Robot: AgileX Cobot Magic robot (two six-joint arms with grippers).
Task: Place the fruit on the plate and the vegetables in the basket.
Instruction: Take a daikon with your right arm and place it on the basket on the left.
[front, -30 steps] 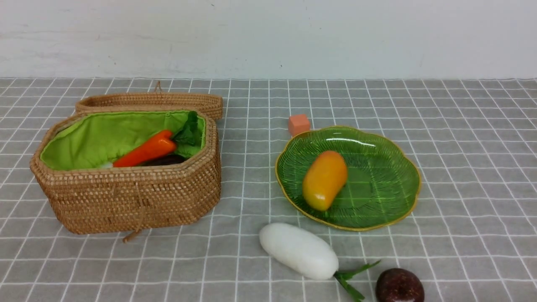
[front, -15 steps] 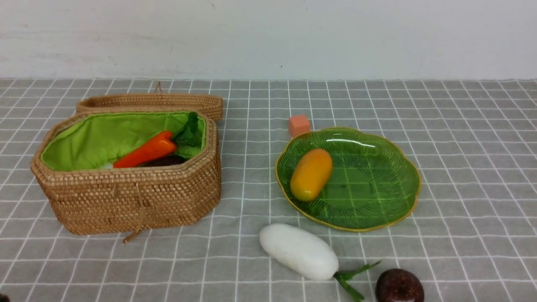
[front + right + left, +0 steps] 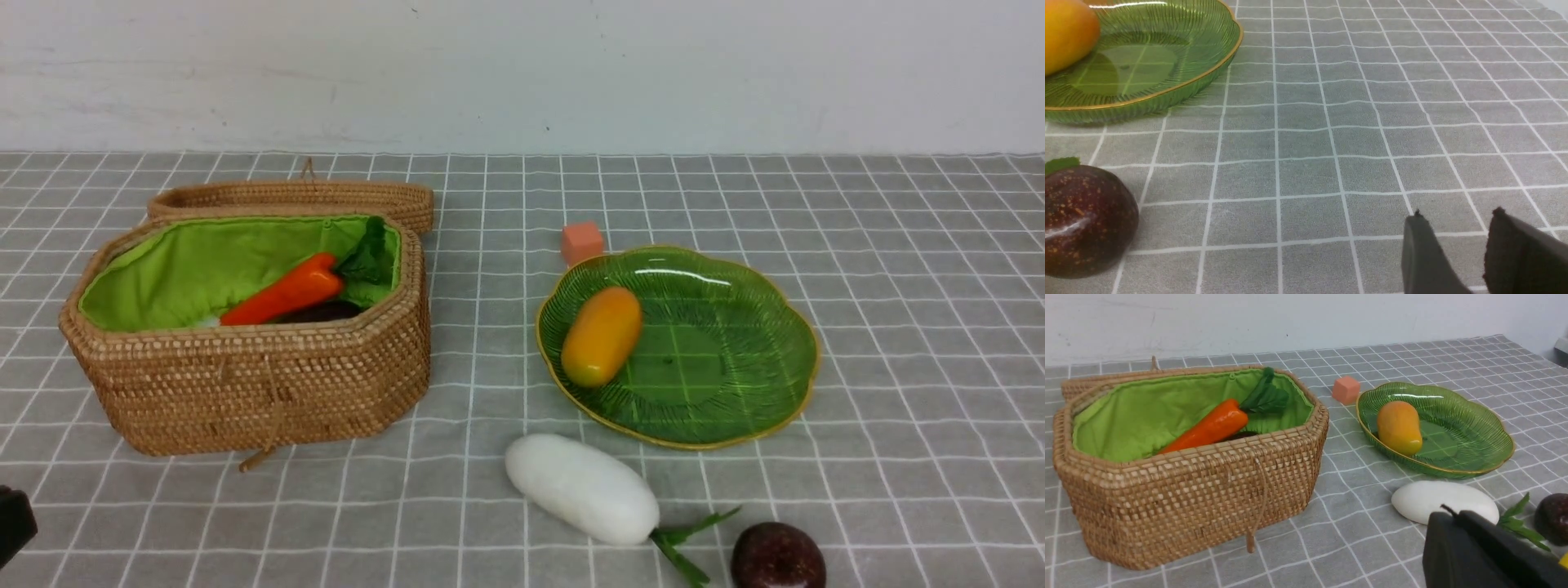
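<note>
Nearest in: the left fingers (image 3: 1470,539) are sitting pressed fully together, gripping nothing, and are just showing at the 8 o'clock edge of the counter (image 3: 898,457) in the front view. The right fingers (image 3: 1433,249) are standing partly open with nothing between them, sitting low over bare cloth with the maroon ball (image 3: 775,557) near them. That ball is lying at the counter's near edge. The radish (image 3: 581,487) is lying on its side at the ball's 10 o'clock, its green stalks (image 3: 690,539) trailing toward the ball and its white body stopping just short of the 7 o'clock rim of the plate (image 3: 796,384). The mango (image 3: 602,336) is resting inside the plate on its 9 o'clock side. The basket (image 3: 245,392) is standing open, well apart at the plate's 9 o'clock, holding the carrot (image 3: 286,294) and a dark shape under it, likely the eggplant (image 3: 322,312). The lid (image 3: 294,196) is lying at the basket's 12 o'clock and the orange cube (image 3: 581,242) is sitting at the plate's 11 o'clock. Lemon: not identifiable in any view. Judging the radish to be the left arm's pick. Plan: opening wide before descending; closing across the short axis near mid-body, not on the stalks, since the glossy skin is looking slippery; lifting well above the wicker rim; lowering into the free lining at the carrot's 9 o'clock.
</note>
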